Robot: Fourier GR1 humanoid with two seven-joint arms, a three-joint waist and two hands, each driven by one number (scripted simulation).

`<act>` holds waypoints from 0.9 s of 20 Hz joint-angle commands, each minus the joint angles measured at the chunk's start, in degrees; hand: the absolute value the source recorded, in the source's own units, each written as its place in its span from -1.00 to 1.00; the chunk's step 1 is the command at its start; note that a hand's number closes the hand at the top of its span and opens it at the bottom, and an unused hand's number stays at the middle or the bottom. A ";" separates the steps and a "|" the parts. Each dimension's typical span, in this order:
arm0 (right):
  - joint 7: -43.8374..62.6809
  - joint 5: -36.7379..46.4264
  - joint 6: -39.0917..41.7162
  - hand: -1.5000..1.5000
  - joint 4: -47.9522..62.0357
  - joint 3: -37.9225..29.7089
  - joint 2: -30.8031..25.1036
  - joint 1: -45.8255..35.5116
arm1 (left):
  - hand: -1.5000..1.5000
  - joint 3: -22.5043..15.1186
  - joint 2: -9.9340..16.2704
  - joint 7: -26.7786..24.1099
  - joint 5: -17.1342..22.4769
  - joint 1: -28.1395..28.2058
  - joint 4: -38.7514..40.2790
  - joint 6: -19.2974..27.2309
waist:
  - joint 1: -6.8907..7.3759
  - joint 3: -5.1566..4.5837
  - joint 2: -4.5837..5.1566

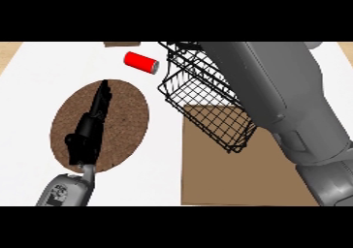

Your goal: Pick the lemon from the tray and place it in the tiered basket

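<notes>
So the white desk [36, 77] takes up most of what I can see, with a brown mat [230, 179] toward its near right part. The right arm [280, 97] is huge in view, running from the near right corner up toward the far edge, and its hand is out of sight past the top, so I can't tell what those fingers are doing or whether they've got anything.

The black wire basket [208, 106] sits tilted over the far end of the mat, right beside that arm. Nothing visible inside the part of it I can see.

The round brown tray [129, 111] is at the left of the desk and the left hand [90, 126] lies over it, fingers stretched out straight toward the far edge, holding nothing.

A red can [141, 62] lies near the far edge.

No lemon anywhere I can spot. It's not on the tray, so my guess is the pick is done and the drop into the basket is either underway or hidden.
</notes>
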 commanded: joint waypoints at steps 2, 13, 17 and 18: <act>4.78 -1.72 -6.20 1.00 0.73 -6.26 -0.85 3.48 | 0.00 -0.21 0.14 -0.77 0.09 3.07 -1.68 -0.49 | 0.03 0.05 -0.16; 2.10 -2.87 -25.16 -1.00 -5.82 -12.77 2.14 7.65 | 0.00 1.14 -0.23 -0.43 0.39 1.00 -0.05 -1.64 | -0.45 0.03 -0.13; 6.28 -0.98 -28.91 -1.00 -11.58 -14.94 -0.06 9.44 | 0.00 2.29 0.84 0.64 0.06 1.30 -0.51 -1.41 | -1.08 0.05 -0.45; 6.95 -0.98 -27.37 -1.00 -14.08 -15.58 -1.66 10.43 | 0.00 2.42 0.63 -0.08 0.54 3.19 -2.48 -1.10 | -1.29 0.06 -0.71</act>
